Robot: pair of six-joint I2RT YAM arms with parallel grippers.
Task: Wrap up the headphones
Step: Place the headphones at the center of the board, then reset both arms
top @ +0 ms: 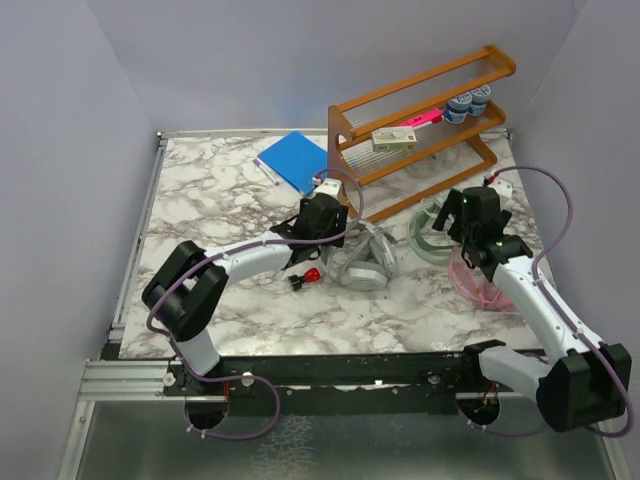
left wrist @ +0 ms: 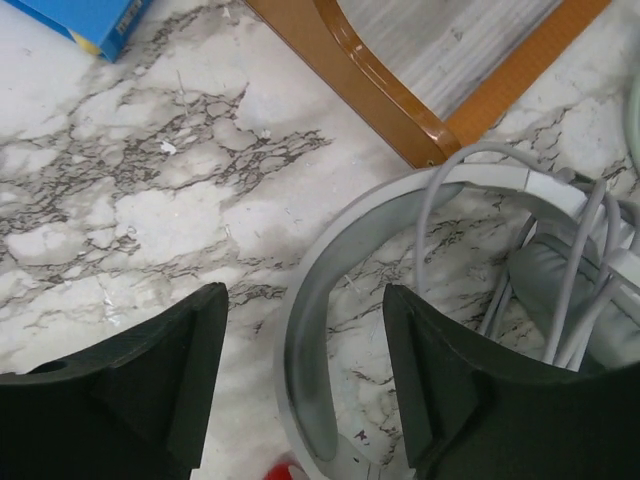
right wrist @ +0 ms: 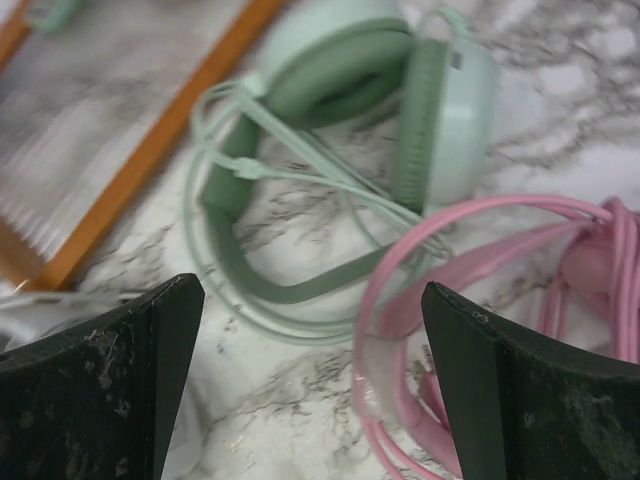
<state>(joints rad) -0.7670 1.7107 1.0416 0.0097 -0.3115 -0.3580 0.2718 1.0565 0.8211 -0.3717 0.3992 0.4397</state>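
Left jaws open, straddling band of silver-grey headset [left wrist: 300, 345] on desk [top: 215, 205], no grip. Right jaws wide open over mint headset [right wrist: 450, 100], pink headset [right wrist: 480, 268]. Probably light, stiff bands, floppy cables: hold band, pinch cable near cup

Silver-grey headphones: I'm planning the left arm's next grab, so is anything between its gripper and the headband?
Nothing visible. The left gripper hangs open over the silver-grey headphones, their band showing between its fingers; only their own cable crosses the band.
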